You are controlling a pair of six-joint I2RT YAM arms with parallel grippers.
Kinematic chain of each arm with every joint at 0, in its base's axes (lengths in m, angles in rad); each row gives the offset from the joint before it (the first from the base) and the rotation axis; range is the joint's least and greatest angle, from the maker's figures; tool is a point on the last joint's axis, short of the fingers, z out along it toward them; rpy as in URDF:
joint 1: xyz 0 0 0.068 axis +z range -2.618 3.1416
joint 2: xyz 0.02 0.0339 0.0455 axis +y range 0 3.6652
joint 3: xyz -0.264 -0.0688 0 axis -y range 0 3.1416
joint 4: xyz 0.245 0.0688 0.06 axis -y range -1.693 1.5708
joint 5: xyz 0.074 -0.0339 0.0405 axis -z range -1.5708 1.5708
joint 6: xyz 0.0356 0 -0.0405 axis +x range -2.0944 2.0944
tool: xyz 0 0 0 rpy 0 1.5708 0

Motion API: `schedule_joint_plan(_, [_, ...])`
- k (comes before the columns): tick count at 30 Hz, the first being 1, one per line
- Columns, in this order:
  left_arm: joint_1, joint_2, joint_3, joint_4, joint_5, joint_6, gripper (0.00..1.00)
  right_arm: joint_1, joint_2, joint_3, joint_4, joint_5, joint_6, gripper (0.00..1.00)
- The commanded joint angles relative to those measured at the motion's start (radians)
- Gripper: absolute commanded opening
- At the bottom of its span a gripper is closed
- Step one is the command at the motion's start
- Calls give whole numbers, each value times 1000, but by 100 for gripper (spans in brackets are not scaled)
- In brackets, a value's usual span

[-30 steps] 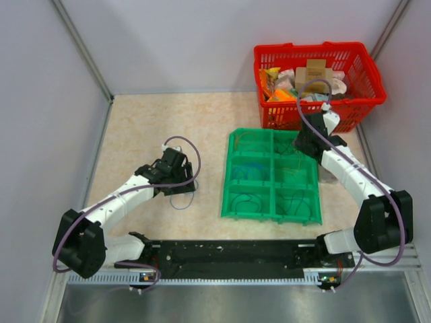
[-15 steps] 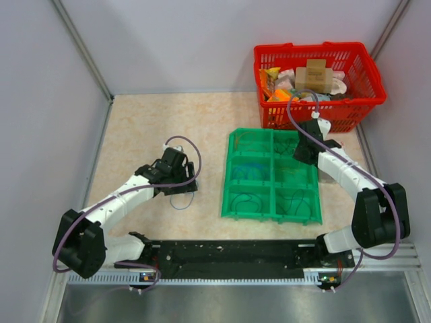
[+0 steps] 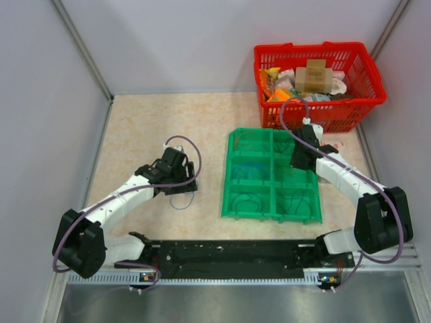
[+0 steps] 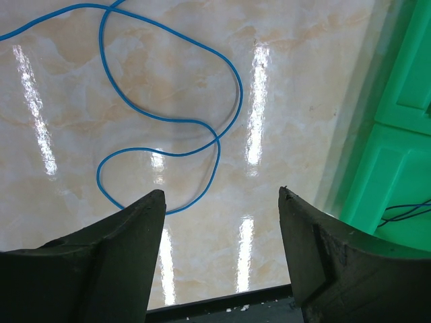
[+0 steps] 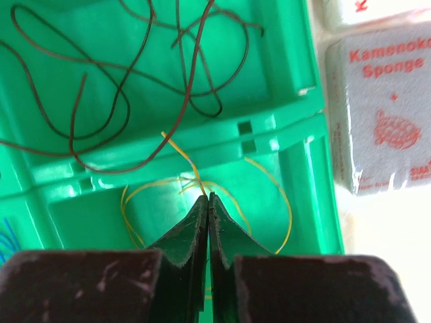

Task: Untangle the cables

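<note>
A thin blue cable (image 4: 218, 145) lies in loops on the marble table, just ahead of my left gripper (image 4: 219, 195), which is open and empty above the table. In the top view that gripper (image 3: 179, 176) is left of the green compartment tray (image 3: 272, 214). My right gripper (image 5: 209, 196) is shut on a thin yellow cable (image 5: 190, 163), whose loops lie in a right-hand compartment of the tray (image 5: 168, 151). Dark brown cables (image 5: 121, 87) lie tangled in the compartment beyond. In the top view the right gripper (image 3: 301, 158) is over the tray's right column.
A red basket (image 3: 369, 101) full of packets stands at the back right. A white sponge pack (image 5: 380, 108) lies on the table just right of the tray. Another blue cable (image 4: 404, 212) lies in the tray. A black rail (image 3: 229, 254) runs along the near edge.
My right gripper has moved from beside the red basket leftward and down over the tray's right column. The left arm has not moved.
</note>
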Motion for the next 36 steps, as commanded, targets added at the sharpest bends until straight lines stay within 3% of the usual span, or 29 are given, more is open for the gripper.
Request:
schedule_joint_plan(1, [-4,-13,12,33,-1,10,72,11,-73,-30,-36,-129,-11,0])
schedule_joint_plan(7, [-1,20,33,9,-31,5,73,10,-47,-44,-28,-317,15,0])
schedule_joint_plan(12, [-1,100,101,-103,-122,-9,75,11,-78,-10,-60,-344,-51,3])
schedule_joint_plan(14, [-3,120,115,-129,-156,-12,75,11,-111,20,-111,-319,-103,20])
schedule_joint_plan(17, [-1,154,133,-157,-214,-29,76,11,-200,36,-120,-348,-178,53])
schedule_joint_plan(19, [-4,198,150,-149,-200,-15,76,10,-246,49,-120,-400,-208,63])
schedule_joint_plan(24, [-9,352,211,-154,-211,-1,68,36,-287,74,-120,-471,-226,66])
schedule_joint_plan(32, [-17,424,198,-106,-248,-12,67,128,-288,62,-100,-482,-209,65])
schedule_joint_plan(36, [-17,461,216,-114,-274,-9,61,201,-285,71,-77,-471,-206,65])
